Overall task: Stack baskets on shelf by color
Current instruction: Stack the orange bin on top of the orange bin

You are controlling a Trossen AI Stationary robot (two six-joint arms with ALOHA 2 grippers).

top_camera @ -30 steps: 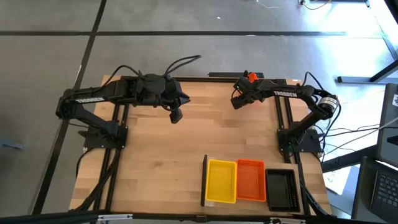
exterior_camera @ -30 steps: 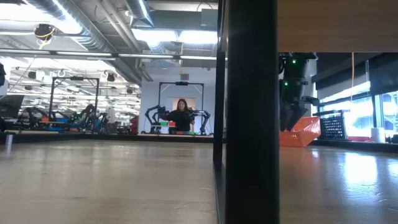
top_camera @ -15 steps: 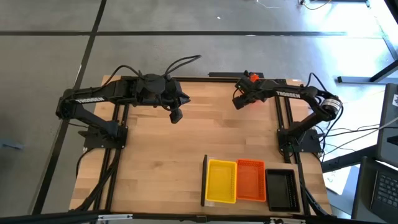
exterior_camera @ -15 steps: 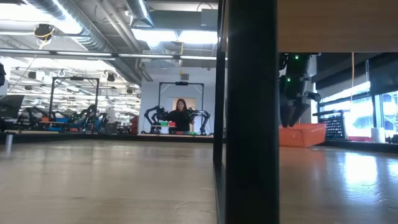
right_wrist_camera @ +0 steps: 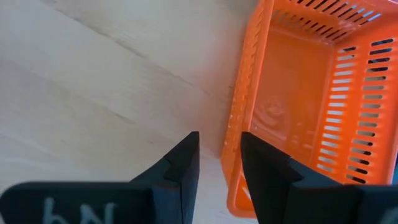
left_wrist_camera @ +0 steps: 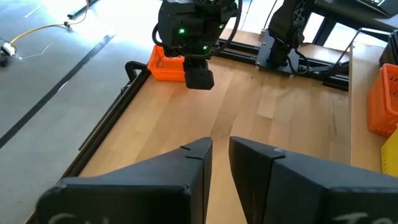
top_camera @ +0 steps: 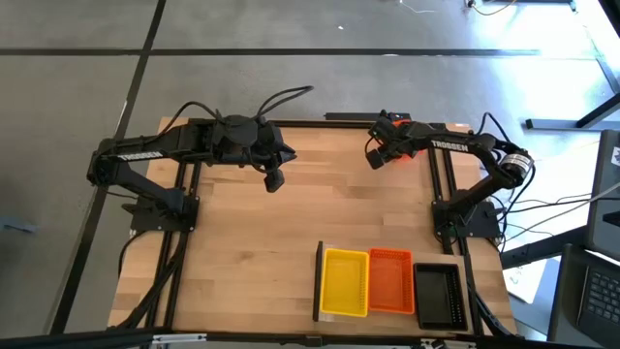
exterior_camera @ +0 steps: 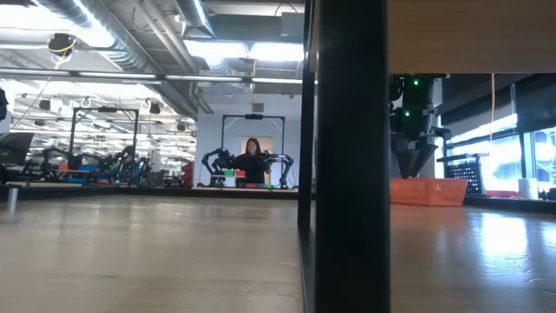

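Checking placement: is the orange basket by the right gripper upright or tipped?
Upright. The orange basket sits level on the table in the low view, its opening up and empty in the right wrist view.

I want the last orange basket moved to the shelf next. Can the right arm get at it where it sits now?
Probably yes. The right gripper hangs directly above the orange basket at the table's far edge, jaws slightly apart beside its rim. The basket stands upright and uncovered; the left gripper waits well clear.

a robotics lab: more dark arm rigs (exterior_camera: 228,162) on benches, exposed silver ceiling ducts (exterior_camera: 104,39), polished grey concrete floor (top_camera: 291,29).
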